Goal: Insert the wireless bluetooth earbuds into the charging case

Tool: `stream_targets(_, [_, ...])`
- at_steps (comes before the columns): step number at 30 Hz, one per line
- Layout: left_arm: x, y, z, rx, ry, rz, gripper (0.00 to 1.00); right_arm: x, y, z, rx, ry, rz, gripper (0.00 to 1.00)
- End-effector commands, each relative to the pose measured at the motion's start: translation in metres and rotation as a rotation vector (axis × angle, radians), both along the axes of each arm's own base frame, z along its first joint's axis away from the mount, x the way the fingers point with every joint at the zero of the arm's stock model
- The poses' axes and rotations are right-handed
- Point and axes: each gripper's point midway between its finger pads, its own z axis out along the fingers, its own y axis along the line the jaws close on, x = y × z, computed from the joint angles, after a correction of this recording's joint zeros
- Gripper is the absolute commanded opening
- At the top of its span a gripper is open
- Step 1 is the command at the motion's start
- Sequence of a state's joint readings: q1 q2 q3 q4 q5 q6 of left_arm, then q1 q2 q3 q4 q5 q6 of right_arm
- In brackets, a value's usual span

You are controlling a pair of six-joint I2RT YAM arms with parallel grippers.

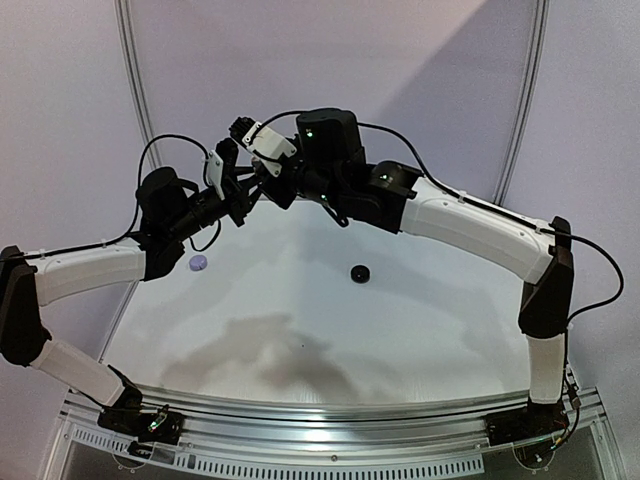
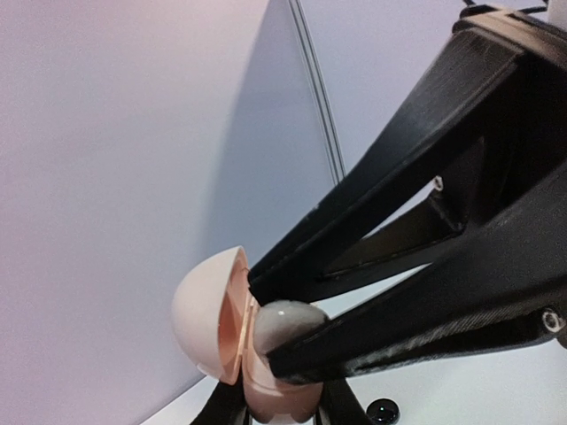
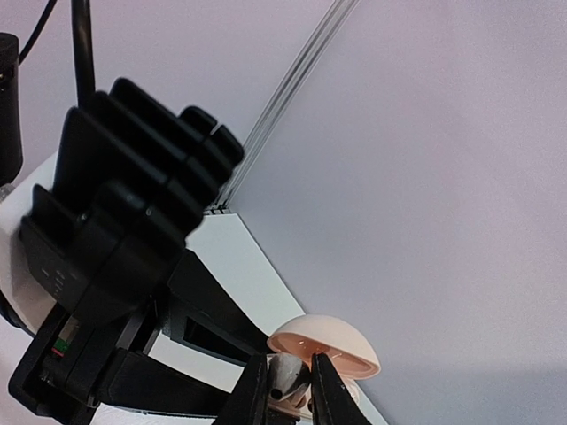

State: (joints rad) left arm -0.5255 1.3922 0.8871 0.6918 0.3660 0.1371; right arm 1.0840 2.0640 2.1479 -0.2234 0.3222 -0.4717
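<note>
Pale lavender walls (image 1: 400, 60) close in a white table (image 1: 300, 330), and both arms meet in the air over its far side. The left gripper (image 2: 266, 319) is clamped on the round pinkish case (image 2: 205, 310), its lid swung open. The right gripper (image 3: 291, 390) pinches a grey earbud (image 3: 283, 372) right at the case's mouth. A small lavender disc (image 1: 198, 263) and a black one (image 1: 359, 273) lie well apart on the table.

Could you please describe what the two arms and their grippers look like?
Both the left arm and right arm have white link shells with black joints, small green lights and black cables along them. The left gripper and right gripper have slim, black, tapering fingers.
</note>
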Motion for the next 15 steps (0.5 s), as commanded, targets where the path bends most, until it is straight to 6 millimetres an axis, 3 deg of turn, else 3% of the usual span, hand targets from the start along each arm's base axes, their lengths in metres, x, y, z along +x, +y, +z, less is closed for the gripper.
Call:
stream_targets(1, [-0.014,-0.002,0.020,-0.036,-0.069,-0.048,0.00,0.024,-0.015,-0.019,-0.041,0.022,-0.123,0.19])
stream_targets(15, [-0.026,-0.011,0.017,-0.044,-0.024,-0.149,0.00,0.026,-0.014,-0.009,-0.010,0.018,-0.127,0.20])
